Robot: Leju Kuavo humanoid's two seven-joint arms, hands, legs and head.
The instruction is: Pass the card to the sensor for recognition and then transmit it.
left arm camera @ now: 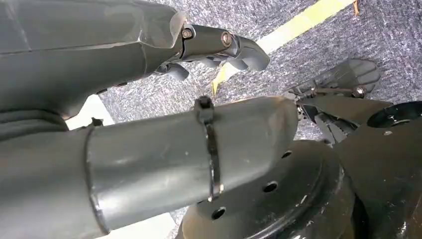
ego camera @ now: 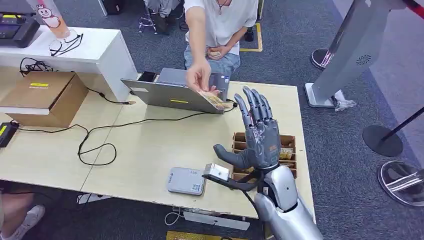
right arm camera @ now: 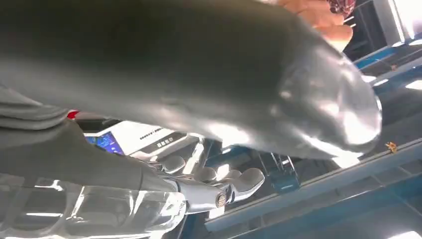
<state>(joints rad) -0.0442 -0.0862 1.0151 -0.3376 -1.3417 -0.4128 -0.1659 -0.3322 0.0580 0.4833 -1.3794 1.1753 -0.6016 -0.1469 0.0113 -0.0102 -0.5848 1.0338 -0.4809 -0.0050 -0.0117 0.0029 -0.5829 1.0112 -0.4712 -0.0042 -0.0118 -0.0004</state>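
Note:
A person's hand (ego camera: pixel 199 77) holds the card (ego camera: pixel 216 100), a tan patterned slip, over the laptop at the table's far side. My right hand (ego camera: pixel 257 132) is raised above the card tray with fingers straight and spread, holding nothing; its fingertips are just right of the card. The grey sensor box (ego camera: pixel 186 181) lies flat near the table's front edge, left of my right wrist. In the right wrist view my thumb (right arm camera: pixel 224 74) and fingers (right arm camera: pixel 219 186) are apart. My left hand (left arm camera: pixel 219 47) hangs over carpet, fingers open, nothing in it.
A wooden tray (ego camera: pixel 287 147) with several cards sits behind my right hand. A grey laptop (ego camera: pixel 175 90) stands at the table's far edge, the person seated behind it. A black cable (ego camera: pixel 95 145) loops across the table, a cardboard box (ego camera: pixel 47 95) at left.

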